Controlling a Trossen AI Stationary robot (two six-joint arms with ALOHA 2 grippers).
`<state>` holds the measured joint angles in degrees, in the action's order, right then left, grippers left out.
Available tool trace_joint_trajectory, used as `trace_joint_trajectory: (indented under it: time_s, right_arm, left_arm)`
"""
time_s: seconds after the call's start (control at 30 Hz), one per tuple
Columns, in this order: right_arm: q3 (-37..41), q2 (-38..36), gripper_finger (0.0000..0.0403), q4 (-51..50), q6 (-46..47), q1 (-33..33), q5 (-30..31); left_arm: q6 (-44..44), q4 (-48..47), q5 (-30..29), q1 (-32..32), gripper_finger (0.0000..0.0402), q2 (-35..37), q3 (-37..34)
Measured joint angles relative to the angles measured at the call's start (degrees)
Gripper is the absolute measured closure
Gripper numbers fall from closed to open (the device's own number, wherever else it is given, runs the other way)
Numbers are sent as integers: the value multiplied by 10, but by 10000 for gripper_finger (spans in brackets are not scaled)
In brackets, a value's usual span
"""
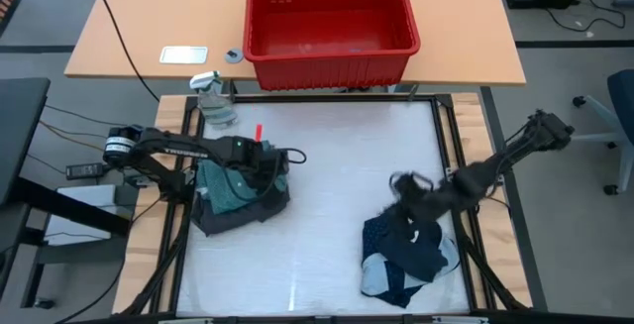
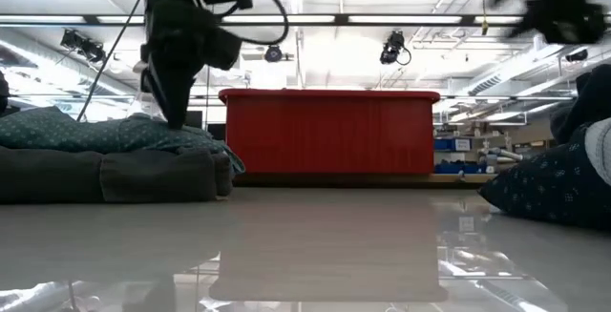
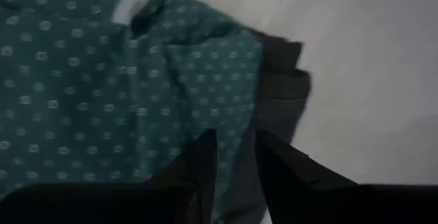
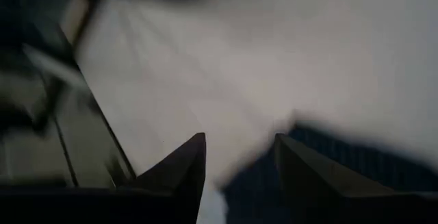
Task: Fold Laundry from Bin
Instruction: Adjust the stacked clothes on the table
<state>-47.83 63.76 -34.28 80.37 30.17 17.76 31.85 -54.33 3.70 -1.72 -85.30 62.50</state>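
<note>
Laundry sits in two heaps on the counter, bin empty behind. My left claw, fingers slightly parted and gripping nothing, hovers over the teal shirt; pinching deep could drag the grey piece too. My right claw, open, hangs above the navy heap.

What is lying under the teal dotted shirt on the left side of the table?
A dark grey piece lies under the teal dotted shirt; its edges stick out at the front and side. The left gripper hovers above the pile. Anything deeper in the pile is covered.
</note>
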Motion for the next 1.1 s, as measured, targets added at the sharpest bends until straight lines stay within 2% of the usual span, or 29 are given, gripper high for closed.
trace_joint_trajectory:
  time_s: [0.17,0.27,0.37,0.5,0.67,0.87,1.1]
  right_arm:
    - [-37,-33,223,36,-77,-76,59]
    - [-54,-39,223,65,-135,-117,63]
    - [-78,-39,223,79,-188,-154,53]
    - [-114,-39,223,80,-252,-199,47]
    - [-155,-39,223,68,-336,-280,44]
    - [-171,-39,223,68,-418,-418,-19]
    - [-171,-6,223,122,-517,-587,-121]
  left_arm:
    - [-22,6,-4,-28,313,0,-38]
    - [-24,29,-3,-41,328,0,-82]
    - [0,78,28,-42,346,1,-141]
    - [46,109,87,-20,370,4,-198]
    - [86,107,122,37,388,2,-203]
    - [142,115,177,119,390,0,-200]
    - [284,135,229,192,390,-1,-198]
